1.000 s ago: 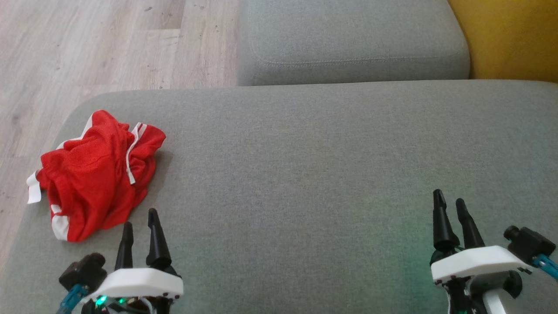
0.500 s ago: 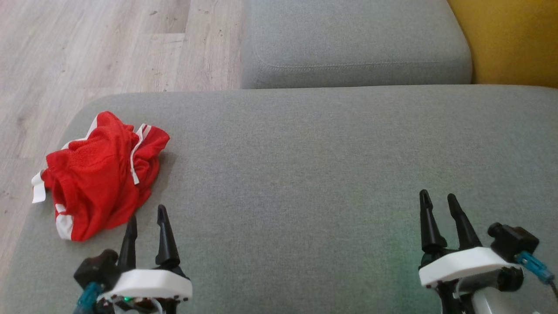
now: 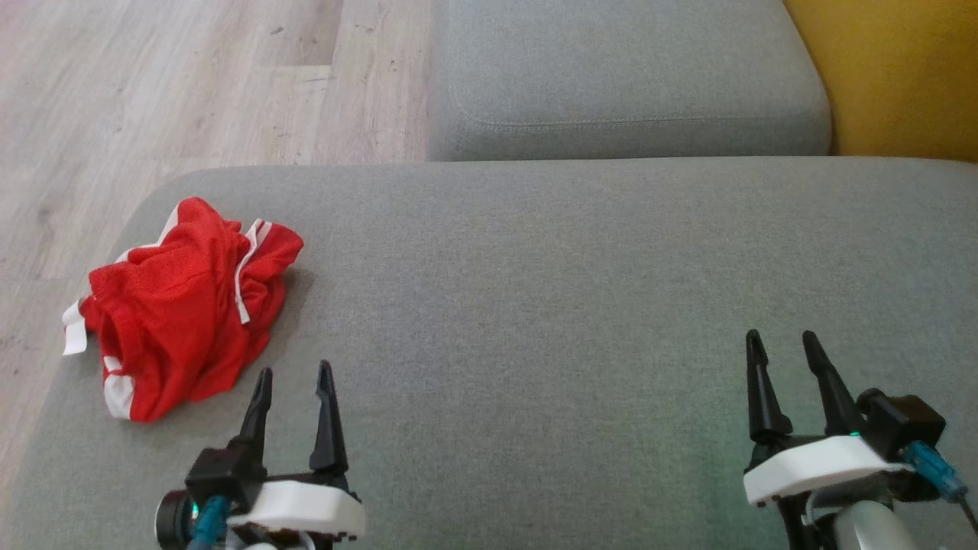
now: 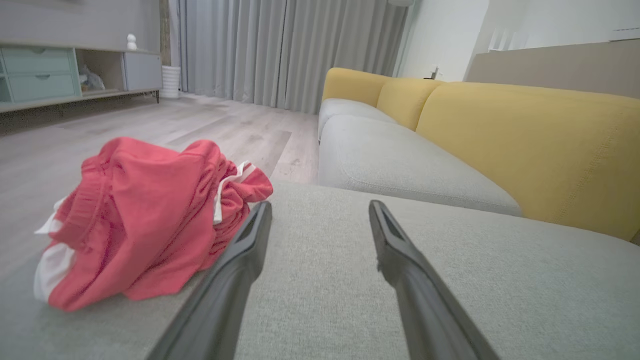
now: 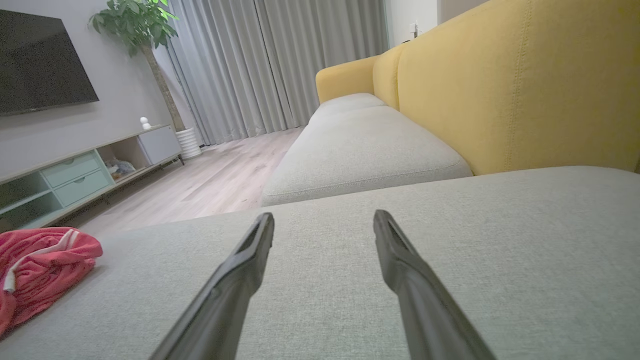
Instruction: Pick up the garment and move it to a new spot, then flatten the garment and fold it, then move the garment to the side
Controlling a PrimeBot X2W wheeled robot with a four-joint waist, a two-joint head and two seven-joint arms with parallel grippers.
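The garment (image 3: pixel 183 305) is a pair of red shorts with white stripes, crumpled in a heap at the left end of the grey sofa cushion (image 3: pixel 535 305). My left gripper (image 3: pixel 294 370) hovers open just to the right of the heap's near edge, touching nothing. In the left wrist view the garment (image 4: pixel 145 220) bulges left of the left gripper (image 4: pixel 320 210), close to its left finger. My right gripper (image 3: pixel 779 340) stands open over bare cushion far to the right. The right wrist view has the garment (image 5: pixel 40 270) at its left edge, well away from the right gripper (image 5: pixel 324 217).
A second grey seat cushion (image 3: pixel 626 76) lies beyond the one I work on, with a yellow backrest (image 3: pixel 894 69) to the right. Wooden floor (image 3: pixel 176 84) drops off past the cushion's left and far edges. A TV cabinet (image 5: pixel 75 175) stands across the room.
The head camera has shifted slightly. My left gripper has moved right and turned, its fingers now spread wider in the picture. The right gripper has shifted a little. The garment lies unmoved.
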